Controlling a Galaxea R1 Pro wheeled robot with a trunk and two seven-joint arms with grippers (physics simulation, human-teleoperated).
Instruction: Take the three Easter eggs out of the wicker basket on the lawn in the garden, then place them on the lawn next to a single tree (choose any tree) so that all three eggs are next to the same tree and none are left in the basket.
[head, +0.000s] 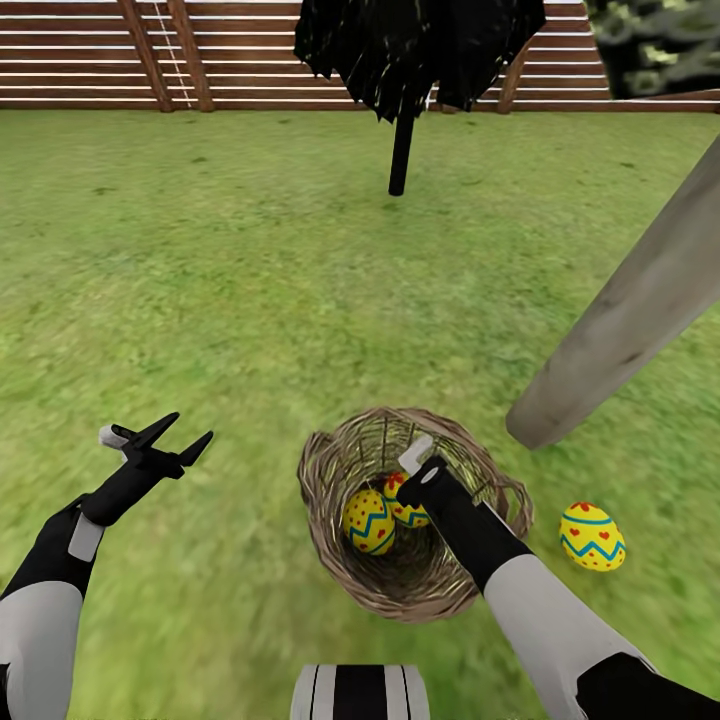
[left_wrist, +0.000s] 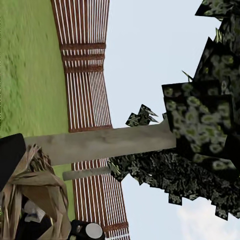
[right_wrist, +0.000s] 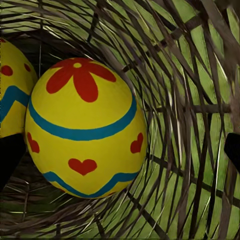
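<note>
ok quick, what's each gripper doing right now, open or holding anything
Left gripper: open, empty, above the lawn.
Right gripper: inside the wicker basket, open around a flower-topped egg, not yet closed on it.

Wicker basket (head: 330, 495): open-weave brown cane, rough and matt, strands uneven at the rim; grass shows through the gaps in the right wrist view. Egg inside the basket (right_wrist: 85, 127): smooth shell, painted yellow with blue bands and red shapes, slight sheen. Egg on the lawn (head: 592, 537): same smooth painted finish. Lawn (head: 200, 300): mottled green, matt, blurred texture. Tree trunk (head: 625, 320): pale grey-beige, grained, dull, wood-like. Fence (head: 90, 55): reddish-brown wooden slats, matt. Left gripper (head: 168, 443) fingers: black, matt, hard-looking. Forearm casings: smooth pale grey.
</note>
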